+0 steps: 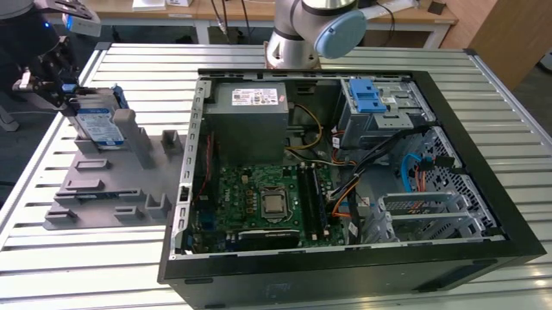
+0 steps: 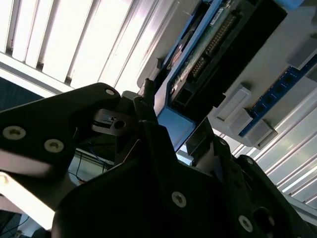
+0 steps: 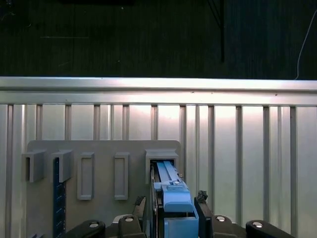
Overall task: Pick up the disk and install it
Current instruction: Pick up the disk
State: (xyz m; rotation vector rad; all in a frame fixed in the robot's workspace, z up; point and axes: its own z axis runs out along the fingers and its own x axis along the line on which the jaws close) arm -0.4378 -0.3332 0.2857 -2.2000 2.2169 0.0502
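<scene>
We see a slatted metal table [image 1: 509, 90] w/ 2 things lying right on it: a grey fixture plate [image 1: 95, 200] at the exterior view's left, and an open black PC case [image 1: 345, 274] just beside it. The arm's base [image 1: 289, 55] stands at the table's far edge.

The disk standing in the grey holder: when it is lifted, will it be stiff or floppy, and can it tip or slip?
The disk looks like a flat metal slab, so it is probably stiff and rather heavy for its size. It stands on edge in the grey holder, so it may tip once free. Its blue plastic rail looks smooth, perhaps slippery.
</scene>
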